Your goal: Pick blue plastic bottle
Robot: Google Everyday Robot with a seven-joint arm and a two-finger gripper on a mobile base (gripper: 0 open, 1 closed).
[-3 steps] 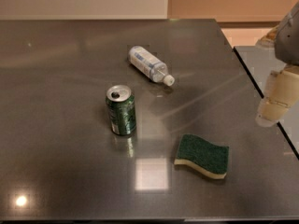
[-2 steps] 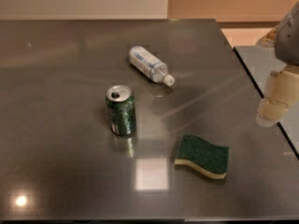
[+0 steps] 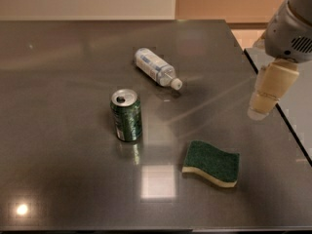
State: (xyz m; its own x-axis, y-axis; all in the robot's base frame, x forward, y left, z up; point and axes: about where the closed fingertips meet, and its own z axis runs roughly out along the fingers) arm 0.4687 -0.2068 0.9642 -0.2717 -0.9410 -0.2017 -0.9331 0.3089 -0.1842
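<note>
The blue plastic bottle (image 3: 155, 67) lies on its side near the middle of the dark table (image 3: 58, 169), its white cap pointing to the lower right. It is clear with a white and pale-blue label. My gripper (image 3: 265, 99) hangs at the right edge of the view, over the table's right side, well to the right of the bottle and apart from it. It holds nothing that I can see.
A green soda can (image 3: 126, 115) stands upright in front of the bottle. A green sponge (image 3: 212, 163) lies at the lower right. The table's right edge (image 3: 273, 106) runs just under the gripper, with a second dark surface (image 3: 300, 106) beyond it.
</note>
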